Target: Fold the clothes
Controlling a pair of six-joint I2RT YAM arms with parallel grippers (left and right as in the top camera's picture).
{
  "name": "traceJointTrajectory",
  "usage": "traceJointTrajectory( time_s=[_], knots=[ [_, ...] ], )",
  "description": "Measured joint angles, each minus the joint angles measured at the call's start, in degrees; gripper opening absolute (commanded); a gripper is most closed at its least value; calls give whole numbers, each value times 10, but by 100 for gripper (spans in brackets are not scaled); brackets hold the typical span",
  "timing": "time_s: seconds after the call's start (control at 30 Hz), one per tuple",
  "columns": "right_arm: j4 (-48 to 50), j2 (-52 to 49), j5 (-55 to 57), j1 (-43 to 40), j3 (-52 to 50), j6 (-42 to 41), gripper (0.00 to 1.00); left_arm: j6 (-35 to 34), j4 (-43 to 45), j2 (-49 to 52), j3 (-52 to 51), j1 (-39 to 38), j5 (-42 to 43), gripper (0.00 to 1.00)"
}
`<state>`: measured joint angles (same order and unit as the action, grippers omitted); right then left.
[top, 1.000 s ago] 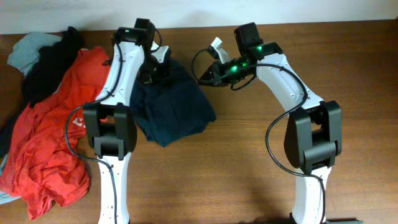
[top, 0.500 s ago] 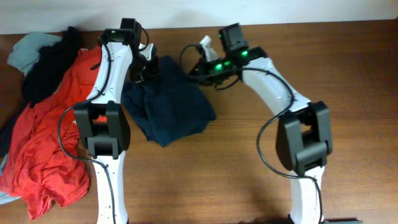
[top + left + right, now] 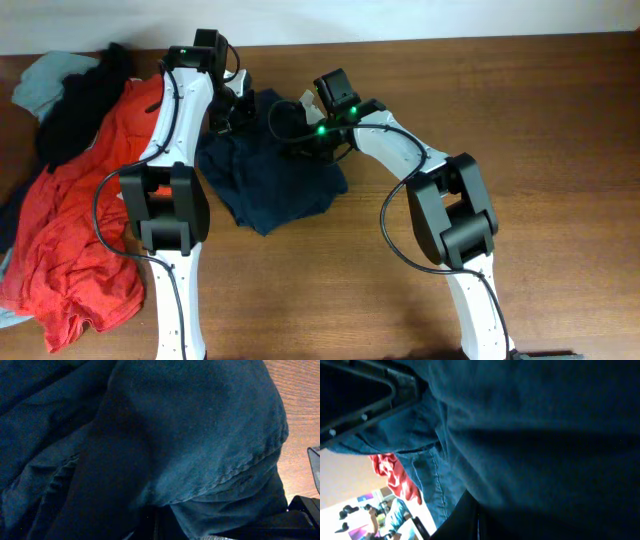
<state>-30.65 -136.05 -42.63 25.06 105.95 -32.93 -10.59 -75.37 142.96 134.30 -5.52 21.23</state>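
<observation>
The right arm has swung left since the earlier view, bringing the right pincer point(image 3: 292, 128) over the clothes point(image 3: 280, 180) and near the left pincer point(image 3: 228, 108). Both pincers are pressed together, the left one pinching navy fabric that drapes across each wrist camera. The rest of the garment lies on the counter point(image 3: 540, 120) between and beneath them.

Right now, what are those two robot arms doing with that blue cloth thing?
Both arms are folding a dark navy garment on the table. The left gripper is shut on fabric along its far edge, and the right gripper is shut but empty. It lies bunched, not neatly folded yet. A red shirt lies in a pile beside it.
</observation>
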Motion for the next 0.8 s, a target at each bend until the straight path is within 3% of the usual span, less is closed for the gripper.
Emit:
traceJointTrajectory(
  time_s=[0.43, 0.8],
  knots=[
    [18, -22, 8, 0, 0, -29, 4, -9, 51, 0, -90, 3, -16, 0],
    [24, -22, 3, -17, 0, -31, 4, -13, 53, -1, -128, 75, 23, 1]
  ],
)
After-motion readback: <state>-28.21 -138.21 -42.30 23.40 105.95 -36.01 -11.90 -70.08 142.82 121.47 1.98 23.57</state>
